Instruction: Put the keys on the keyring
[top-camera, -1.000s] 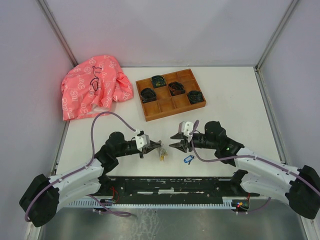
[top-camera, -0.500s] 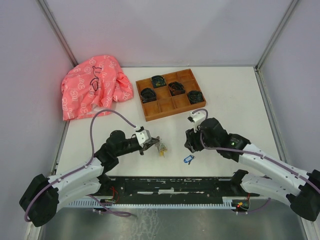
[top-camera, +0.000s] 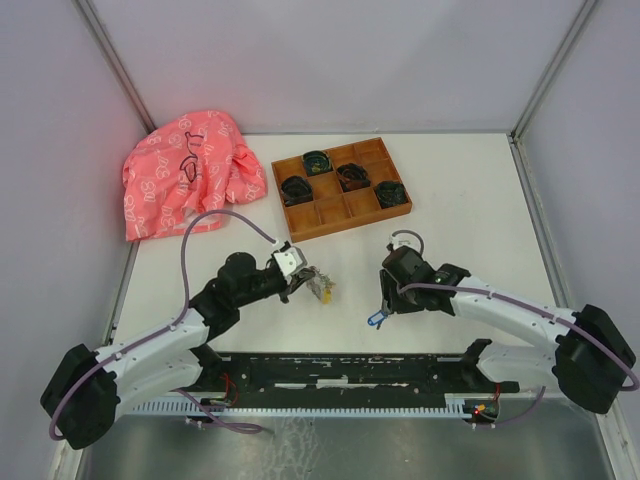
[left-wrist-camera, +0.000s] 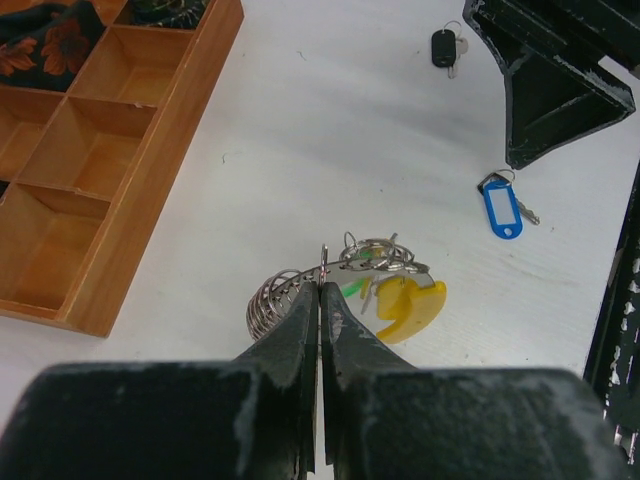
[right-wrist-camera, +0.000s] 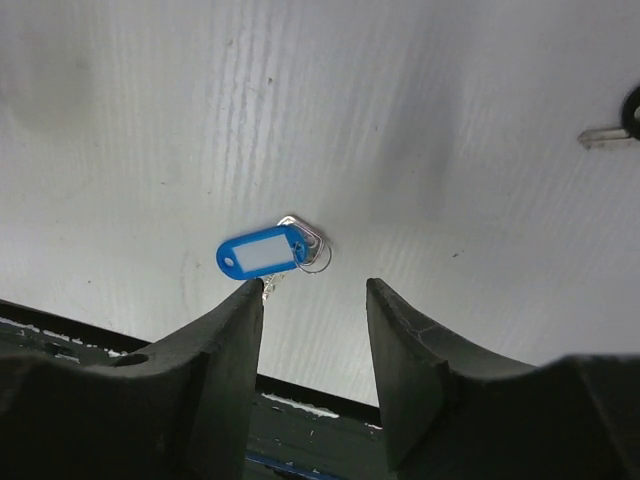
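**Left pinches the ring, right open over the blue key**

Left gripper (left-wrist-camera: 321, 295): jaws fully together, nipping one thin strand of wire at the edge of the keyring (left-wrist-camera: 375, 258). Right gripper (right-wrist-camera: 312, 295): fingers spread wide, nothing held, pointing down with the blue key (right-wrist-camera: 262, 252) just ahead of the tips and slightly towards the left finger.

Wooden tray (left-wrist-camera: 150, 190) sits beyond the ring, apart from it, so not in the way.

Keyring: a tangle of grey wire loops held up off the table between the arms, with the yellow tag (left-wrist-camera: 412, 305) and green tag (left-wrist-camera: 352, 290) hanging off it. Judgement: light, springy, slick metal. The grip is on a single strand, so expect the ring to pivot or slip under any side load. A hold further round the loop would be stiffer.

Blue key: flat on the table near the front edge, with a small wire loop and a metal blade at one end. Judgement: near weightless, the plastic head is rigid and the only decent surface. Take it across the head's narrow width. It lies very low, so the fingertips must nearly touch the table, and it may skate when they close.

Black key (left-wrist-camera: 445, 48): lying well apart, further out. Smaller head, same problem.
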